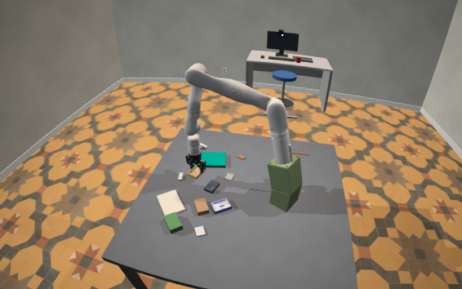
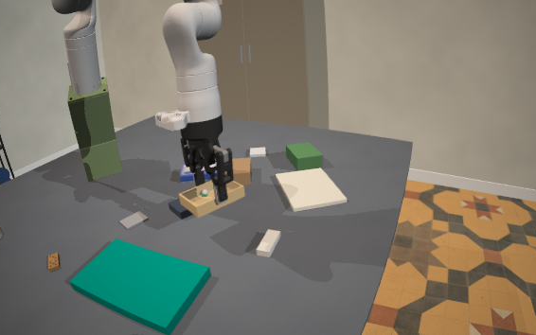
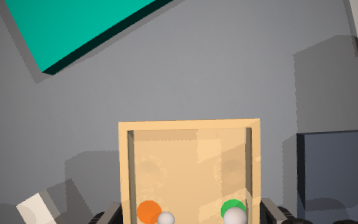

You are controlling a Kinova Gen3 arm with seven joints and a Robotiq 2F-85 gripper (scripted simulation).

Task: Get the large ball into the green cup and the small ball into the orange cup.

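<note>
The wooden puzzle (image 1: 194, 173) (image 2: 198, 208) (image 3: 189, 123), a shallow tan box with a clear cover, is held above the table; its shadow lies apart from it. My gripper (image 1: 196, 167) (image 2: 210, 188) (image 3: 190, 212) is shut on its two long sides. In the wrist view the large ball (image 3: 235, 217) overlaps the near edge of the green cup (image 3: 231, 204) at the right; whether it sits inside is unclear. The small ball (image 3: 166, 219) is just right of the orange cup (image 3: 147, 211), overlapping its edge. Two faint round marks show farther up the floor. The box's near end is cut off.
A teal slab (image 1: 215, 159) (image 2: 141, 279) (image 3: 85, 27) lies beyond the box. A dark blue block (image 1: 211, 186) (image 2: 179, 208) (image 3: 340, 172) is close on one side, a small white block (image 1: 180, 176) (image 2: 268, 242) (image 3: 36, 207) on the other. A cream board (image 1: 171, 202) (image 2: 311, 189) lies farther off.
</note>
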